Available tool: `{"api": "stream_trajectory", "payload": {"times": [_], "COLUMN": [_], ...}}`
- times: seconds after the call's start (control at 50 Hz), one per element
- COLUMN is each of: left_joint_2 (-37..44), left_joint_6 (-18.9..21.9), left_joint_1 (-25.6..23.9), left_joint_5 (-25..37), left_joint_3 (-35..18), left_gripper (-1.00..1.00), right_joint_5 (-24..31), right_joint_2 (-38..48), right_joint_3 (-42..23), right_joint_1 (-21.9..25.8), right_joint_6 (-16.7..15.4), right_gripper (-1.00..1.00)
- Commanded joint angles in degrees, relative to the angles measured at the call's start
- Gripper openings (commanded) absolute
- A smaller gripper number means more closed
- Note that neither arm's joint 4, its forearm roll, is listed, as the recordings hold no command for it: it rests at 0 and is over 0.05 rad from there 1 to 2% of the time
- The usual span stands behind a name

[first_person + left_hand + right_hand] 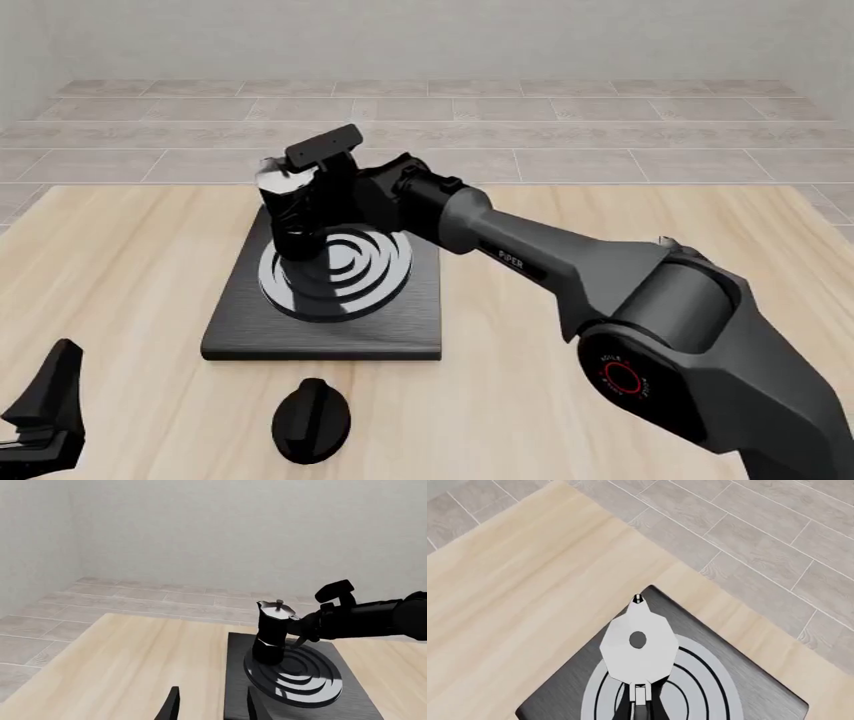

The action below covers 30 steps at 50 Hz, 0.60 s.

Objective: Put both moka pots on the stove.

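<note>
One moka pot (294,215) stands upright on the stove (327,320), on the far-left part of the silver-grey ring burner (350,272); the top of a second pot shows just behind the right arm in the front view. Going from the left of the front view: the left gripper (40,425) sits low at the near-left edge, over the pale wooden surface (120,270), well apart from the stove. The left wrist view shows two of its dark fingertips (172,706) with a clear gap between them and nothing in it, so its jaws are parted and empty. Next comes the square black stove slab, with a black oval knob (311,420) lying on the surface just in front of its near edge. The right arm (561,270) reaches across from the right, and the right gripper (320,190) is at the pot's handle side, level with its upper half. From the left wrist view it appears closed on the handle, though the contact itself is small and dark. The right wrist view looks straight down on the pot's silvery lid (639,647) and central knob.
</note>
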Motion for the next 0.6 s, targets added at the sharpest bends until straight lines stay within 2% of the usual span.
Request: {"api": "stream_trajectory", "payload": {"times": [0.02,0.3,0.32,0.6], "left_joint_2": [0.3,-0.1,-0.1,-0.1], "left_joint_6": [0.0,0.1,0.1,0.1], "left_joint_1": [0.0,0.0,0.0,0.0], "left_joint_5": [-0.1,-0.7,-0.6,-0.7], "left_joint_3": [-0.1,0.9,0.8,0.9], "left_gripper": [1.0,1.0,1.0,1.0], "right_joint_5": [-0.6,-1.0,-0.9,-0.5], "right_joint_2": [0.2,-0.4,-0.3,-0.6], "right_joint_3": [-0.3,1.0,1.0,1.1], "right_joint_1": [-0.4,1.2,1.2,1.9], "right_joint_6": [0.8,1.8,1.7,1.5], "right_gripper": [-1.0,-1.0,1.0,1.0]}}
